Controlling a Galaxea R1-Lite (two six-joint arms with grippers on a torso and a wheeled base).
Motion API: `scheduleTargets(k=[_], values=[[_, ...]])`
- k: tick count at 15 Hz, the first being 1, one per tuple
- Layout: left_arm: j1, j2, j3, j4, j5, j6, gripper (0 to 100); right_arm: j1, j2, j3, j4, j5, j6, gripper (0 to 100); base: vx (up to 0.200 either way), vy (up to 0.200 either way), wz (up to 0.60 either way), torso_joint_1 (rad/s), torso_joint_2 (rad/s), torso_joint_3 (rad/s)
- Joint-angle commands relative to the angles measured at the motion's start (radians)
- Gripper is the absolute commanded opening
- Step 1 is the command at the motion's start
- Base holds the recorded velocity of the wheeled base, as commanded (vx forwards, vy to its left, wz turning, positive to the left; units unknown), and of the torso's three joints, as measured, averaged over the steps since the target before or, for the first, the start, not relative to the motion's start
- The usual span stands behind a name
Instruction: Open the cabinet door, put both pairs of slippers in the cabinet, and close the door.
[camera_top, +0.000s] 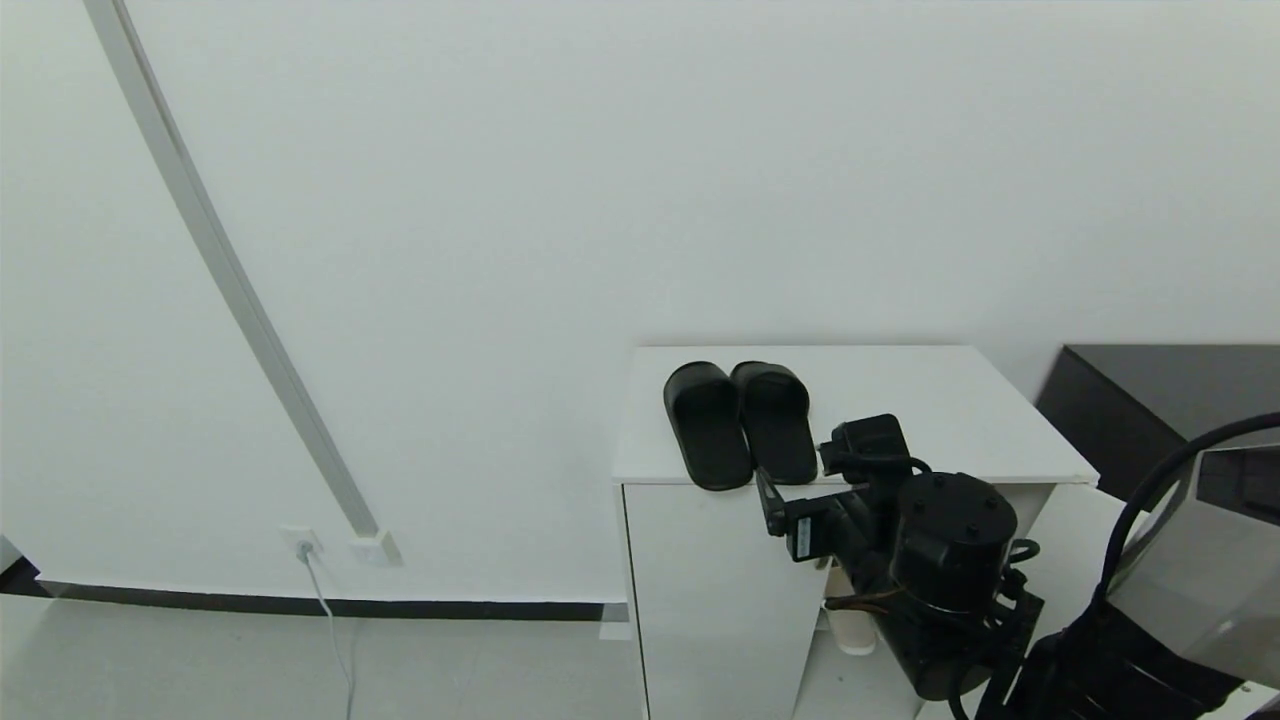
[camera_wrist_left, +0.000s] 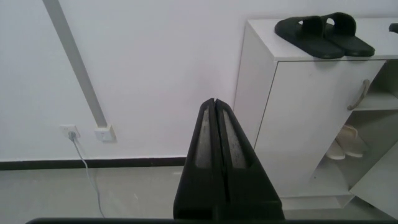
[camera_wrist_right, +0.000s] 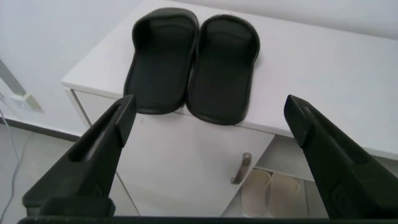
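A pair of black slippers (camera_top: 740, 422) (camera_wrist_right: 193, 65) (camera_wrist_left: 323, 28) lies side by side on top of the white cabinet (camera_top: 930, 400), near its front left edge. My right gripper (camera_top: 775, 500) (camera_wrist_right: 208, 109) hovers open just in front of that edge, its fingers (camera_wrist_right: 115, 124) spread less wide than the pair. The cabinet's left door (camera_top: 710, 600) with its handle (camera_wrist_right: 241, 169) (camera_wrist_left: 357, 94) is closed. The right side stands open, and a pair of pale slippers (camera_wrist_right: 270, 190) (camera_wrist_left: 347, 142) (camera_top: 850, 630) rests on a shelf inside. My left gripper (camera_wrist_left: 214, 102) is shut and empty, low and well to the cabinet's left.
A dark piece of furniture (camera_top: 1150, 400) stands to the right of the cabinet. A wall socket with a white cable (camera_top: 305, 548) and a slanted wall conduit (camera_top: 230, 270) are on the left. Bare floor (camera_top: 300, 660) lies to the cabinet's left.
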Motion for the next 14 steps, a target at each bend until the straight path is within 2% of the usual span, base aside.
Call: scheduleTargets(k=[1,4,7,11,14], values=[[0.0,0.002,0.0,0.001,0.0,-0.001,0,0.0,0.006,0.003,-0.003,0.001,0.0,100,0.0,0.0,0.0,0.149,-0.36,-0.198],[-0.001,0.002,0.0,0.001,-0.003,-0.001,0,-0.006,0.028,0.057,-0.074,0.04,-0.005,100,0.0,0.0,0.0,0.05,-0.11,-0.05],[0.0,0.002,0.0,-0.001,-0.003,-0.001,0,-0.027,0.06,0.026,-0.092,0.081,-0.057,100,0.0,0.0,0.0,0.0,0.0,0.0],[0.0,0.002,0.0,0.001,-0.003,-0.001,0,-0.032,0.034,-0.132,0.161,0.08,0.015,100,0.0,0.0,0.0,0.0,0.0,0.0],[0.0,0.002,0.0,0.001,-0.003,0.001,0,-0.03,-0.043,-0.261,0.449,0.08,0.12,100,0.0,0.0,0.0,0.0,0.0,0.0]])
